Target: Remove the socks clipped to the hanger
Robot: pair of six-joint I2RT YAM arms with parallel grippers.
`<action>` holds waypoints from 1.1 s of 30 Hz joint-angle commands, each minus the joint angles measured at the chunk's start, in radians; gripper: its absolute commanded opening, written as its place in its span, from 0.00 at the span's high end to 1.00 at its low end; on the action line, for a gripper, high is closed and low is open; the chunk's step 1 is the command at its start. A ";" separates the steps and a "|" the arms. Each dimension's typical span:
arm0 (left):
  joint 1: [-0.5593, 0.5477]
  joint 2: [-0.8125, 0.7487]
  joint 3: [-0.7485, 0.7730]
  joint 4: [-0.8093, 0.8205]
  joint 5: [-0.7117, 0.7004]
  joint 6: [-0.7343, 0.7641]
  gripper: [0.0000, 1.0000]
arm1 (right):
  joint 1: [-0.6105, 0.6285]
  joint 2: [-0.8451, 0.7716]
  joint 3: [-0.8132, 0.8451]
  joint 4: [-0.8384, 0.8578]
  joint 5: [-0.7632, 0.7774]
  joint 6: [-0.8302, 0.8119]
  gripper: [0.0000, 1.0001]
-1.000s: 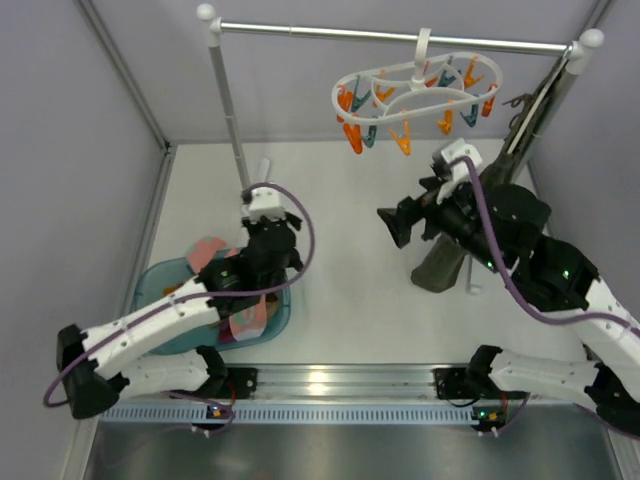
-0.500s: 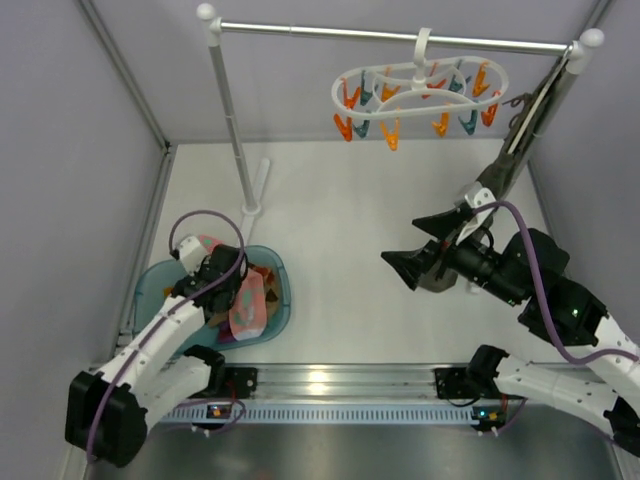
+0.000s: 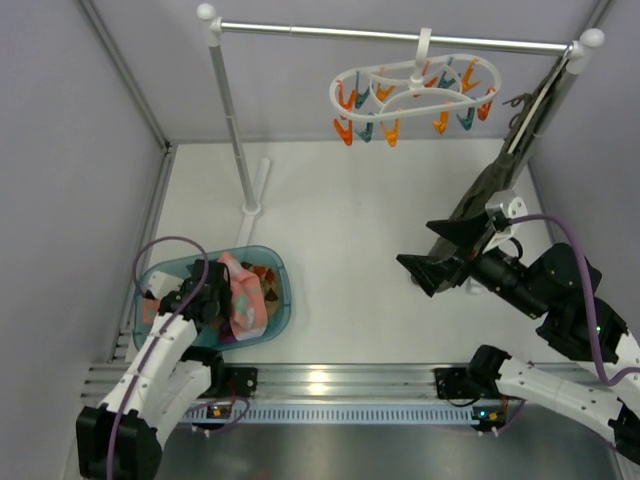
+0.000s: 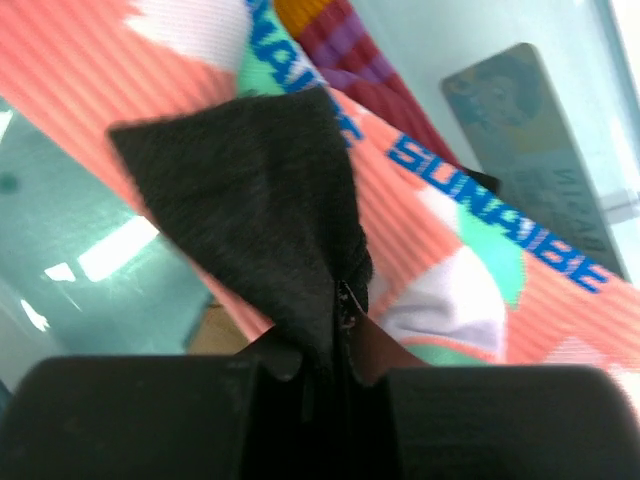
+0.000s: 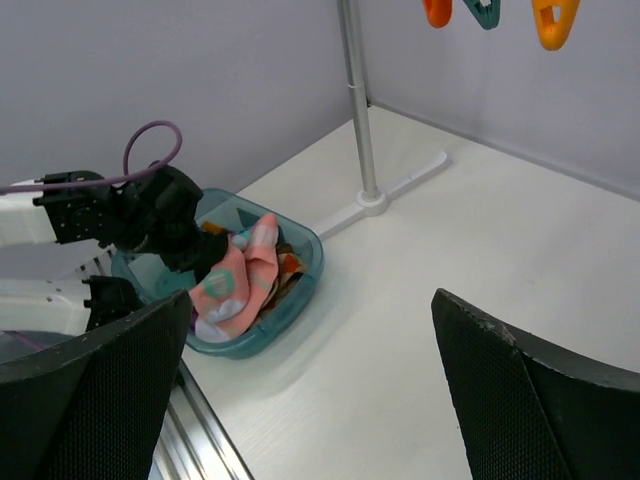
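My left hand (image 4: pixel 340 330) is closed on a black sock (image 4: pixel 250 190): in the left wrist view the fabric is pinched between the two fingers and fans out beyond them in a dark wedge. Right behind it lies a pink sock (image 4: pixel 450 230) with teal and white patches and blue lettering, inside the teal basin (image 4: pixel 60 230). From above I see that basin (image 3: pixel 285 300) on the bench (image 3: pixel 350 220) at the near left, with the left hand (image 3: pixel 205 300) down in its left part and the heap of socks (image 3: pixel 245 300) just to the right of it. The hanger (image 3: pixel 414 84) hangs by its hook from the rail (image 3: pixel 330 33) at the far side, toward the right, well apart from the basin, its orange and teal clips (image 3: pixel 390 132) dangling below the white frame. My right hand (image 3: pixel 420 248) is spread wide and grips nothing; it hovers over the bench on the right, pointing left, with the olive garment (image 3: pixel 490 185) just behind it. In its own wrist view the right hand (image 5: pixel 310 300) frames the basin between its fingers.
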 commanded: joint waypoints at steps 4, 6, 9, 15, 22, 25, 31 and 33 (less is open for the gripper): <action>0.005 0.009 0.129 -0.020 0.065 0.028 0.53 | -0.007 0.021 0.001 -0.018 0.104 -0.002 0.01; 0.005 -0.090 0.166 -0.053 0.059 0.059 0.01 | -0.007 0.032 0.007 -0.046 0.130 0.006 0.00; 0.005 -0.189 0.272 -0.121 0.007 0.125 0.01 | -0.008 0.037 0.007 -0.041 0.145 0.012 0.00; 0.005 -0.198 0.559 -0.143 0.003 0.517 0.01 | -0.008 0.041 0.018 -0.080 0.177 0.023 0.00; 0.005 -0.106 0.798 -0.185 0.438 1.151 0.01 | -0.007 -0.012 -0.025 -0.236 0.559 0.056 0.00; -0.054 -0.201 0.783 -0.182 0.399 1.171 0.01 | -0.007 -0.025 -0.016 -0.342 0.677 0.078 0.01; -0.096 -0.284 0.726 -0.179 0.330 1.173 0.01 | -0.007 -0.089 -0.034 -0.442 0.767 0.112 0.01; -0.104 -0.310 0.725 -0.178 0.303 1.163 0.01 | -0.007 -0.112 -0.057 -0.442 0.779 0.104 0.00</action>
